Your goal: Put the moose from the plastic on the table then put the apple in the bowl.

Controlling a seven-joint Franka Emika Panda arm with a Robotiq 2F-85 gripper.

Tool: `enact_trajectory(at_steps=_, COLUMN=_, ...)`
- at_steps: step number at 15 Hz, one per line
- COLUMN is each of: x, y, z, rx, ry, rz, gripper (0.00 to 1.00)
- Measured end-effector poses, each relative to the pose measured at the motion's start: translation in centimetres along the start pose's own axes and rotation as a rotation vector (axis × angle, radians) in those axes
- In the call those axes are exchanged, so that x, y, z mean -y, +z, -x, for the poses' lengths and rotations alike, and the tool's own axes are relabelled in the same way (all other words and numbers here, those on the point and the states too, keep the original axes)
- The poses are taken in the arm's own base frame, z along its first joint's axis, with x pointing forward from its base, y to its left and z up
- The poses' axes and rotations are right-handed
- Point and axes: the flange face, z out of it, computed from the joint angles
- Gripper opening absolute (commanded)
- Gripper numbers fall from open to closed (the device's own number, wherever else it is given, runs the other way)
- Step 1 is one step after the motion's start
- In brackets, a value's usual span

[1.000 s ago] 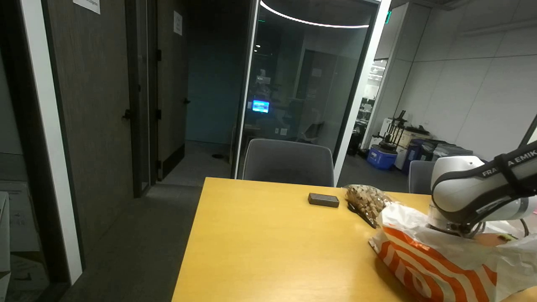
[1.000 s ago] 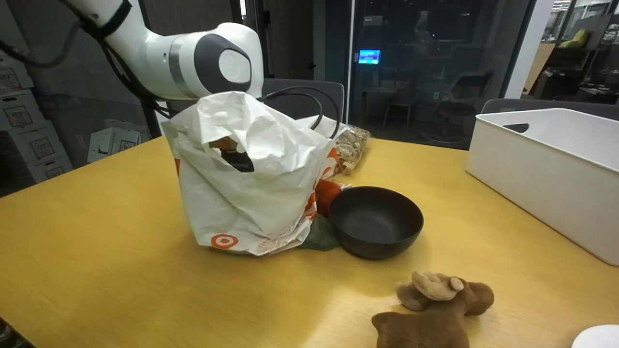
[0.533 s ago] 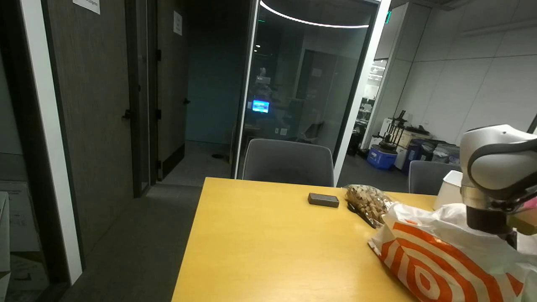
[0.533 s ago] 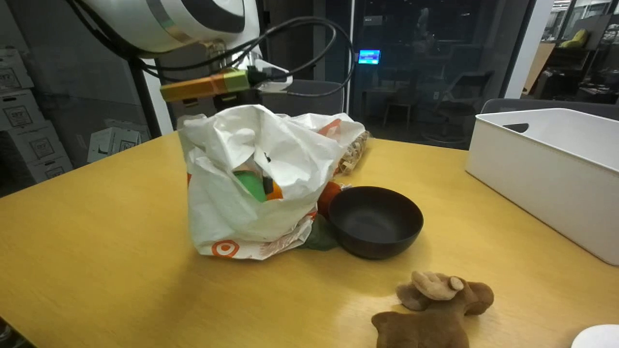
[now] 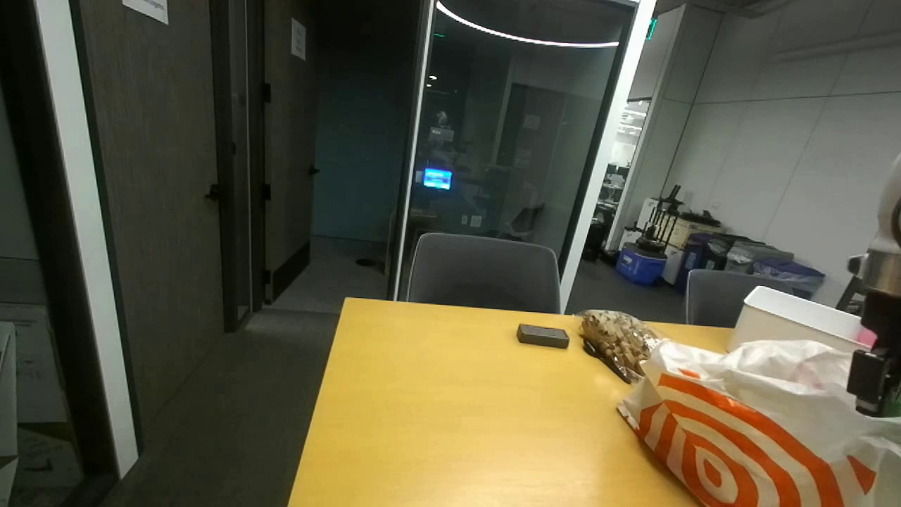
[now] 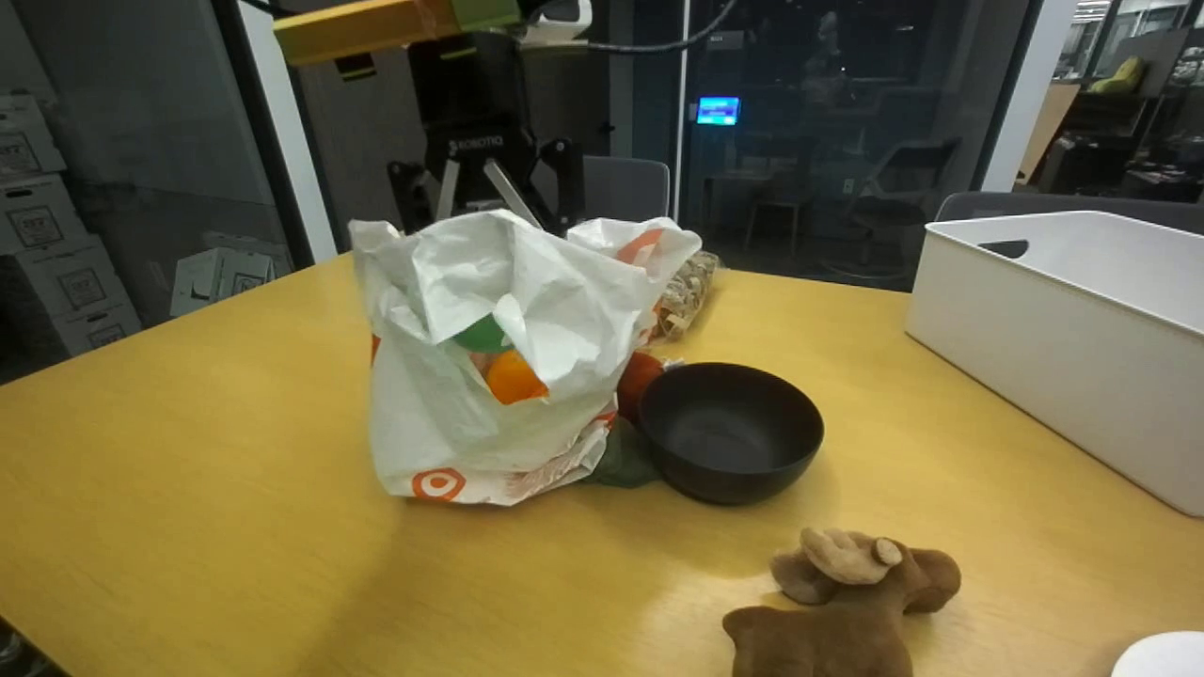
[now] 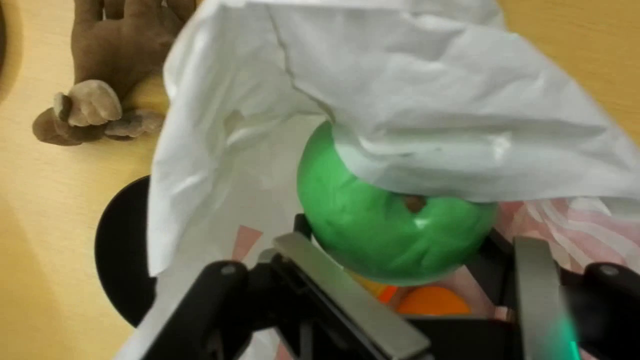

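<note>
Middle of the wrist view: the gripper (image 7: 400,237) is clamped on the green apple (image 7: 370,225), squeezing it from two sides. The fruit sits within the mouth of the plastic bag (image 7: 450,115), whose flap lies over its upper part; in an exterior view a patch of its green shows through a gap in the film. We judge the step as lifting it out toward the black bowl (image 6: 731,423), right of centre in that frame

To do it well, we would rise straight and slowly until the flap slides off, or the film may ride along. The squeeze should be firm and even, for a round, smooth thing may roll in the grip. Then across, and release low over the bowl, so nothing bounces or tips

Materials, near to far: apple glossy, faintly creased, with a brown spot, perhaps the stem. Bag thin and crinkled, white with orange rings; below the apple, something orange and rounded (image 7: 435,300), too hidden to name. Bowl dull black, deep, round-walled. Moose (image 6: 851,611), lower right of an exterior view, brown plush with paler antlers, resting on the smooth light-wood table (image 6: 188,470): that part looks done to us. Beyond, right edge, a straight-sided white bin (image 6: 1053,353); upper centre, a clear packet (image 6: 689,293) of tan bits; farthest, dark glass panes (image 6: 847,103)
</note>
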Motion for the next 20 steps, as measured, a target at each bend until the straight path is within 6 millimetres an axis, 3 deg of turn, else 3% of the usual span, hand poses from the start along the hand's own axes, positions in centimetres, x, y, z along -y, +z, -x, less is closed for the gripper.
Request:
enact_trajectory(at_steps=10, x=-8.0, y=-3.8, z=9.1, rx=-0.296, ry=0.357, rz=-0.206, gripper=0.50)
enact_trajectory(at_steps=15, x=-9.3, y=-4.1, z=9.5, rx=-0.334, ry=0.612, rz=-0.232, gripper=0.50)
enact_trajectory(at_steps=20, x=-11.9, y=-2.5, z=8.8, rx=-0.353, ry=0.877, rz=-0.220, gripper=0.50)
